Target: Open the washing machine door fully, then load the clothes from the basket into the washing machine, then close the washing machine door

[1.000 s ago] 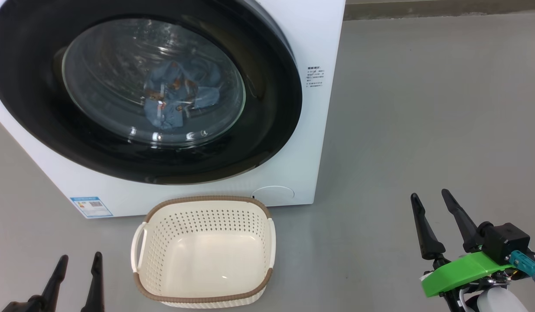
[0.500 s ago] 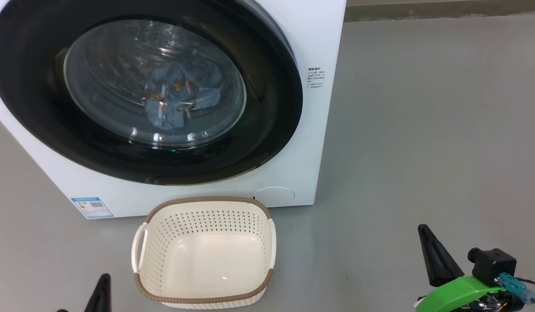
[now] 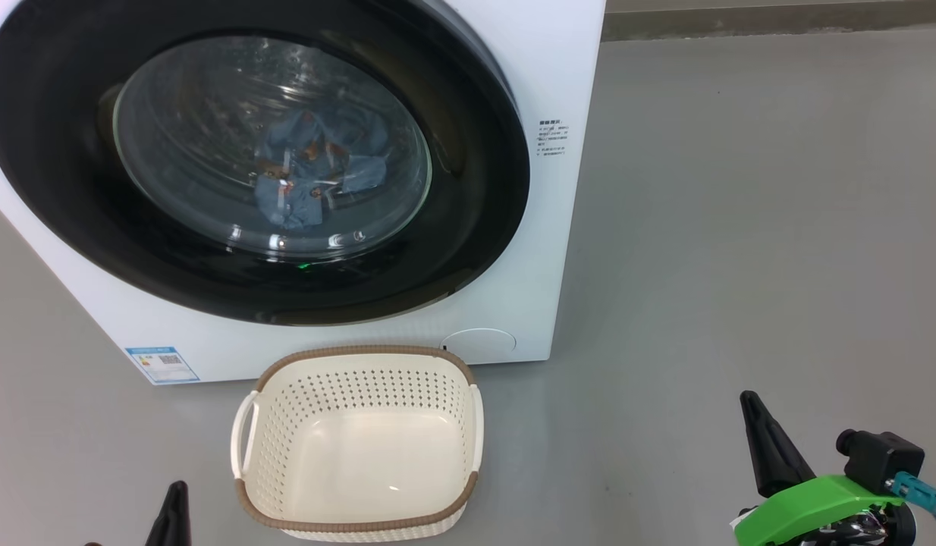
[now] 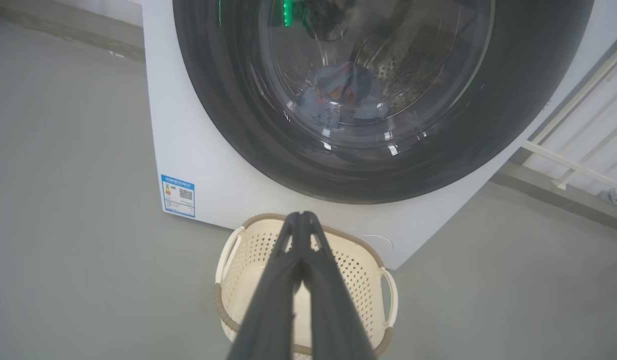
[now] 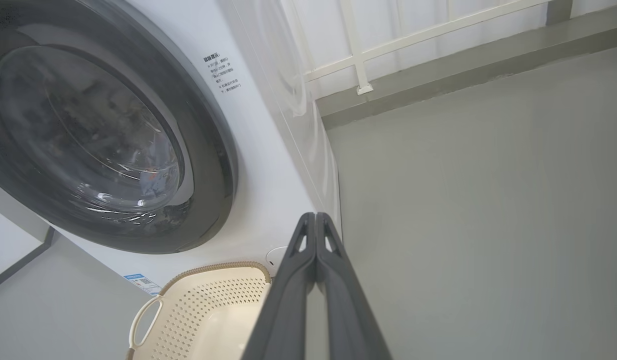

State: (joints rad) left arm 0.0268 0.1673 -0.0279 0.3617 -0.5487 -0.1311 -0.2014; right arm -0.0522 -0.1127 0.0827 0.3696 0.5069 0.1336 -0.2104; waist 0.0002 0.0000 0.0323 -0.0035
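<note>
The washing machine stands at the upper left with its round black-ringed door shut. Through the glass I see the light blue clothes lying in the drum, also visible as clothes in the left wrist view. The cream basket sits on the floor in front of the machine with nothing in it. My left gripper is at the bottom left, shut and holding nothing; its fingertips meet to the left of the basket. My right gripper is at the bottom right, shut and holding nothing, its fingertips pressed together.
Grey floor spreads to the right of the machine. A blue label sticker is on the machine's lower left front. A low ledge and white railing run behind the machine. A round white cover sits low on the front panel.
Both grippers have gone from open to shut and have dropped lower in the head view. The door, basket and clothes have not moved.
</note>
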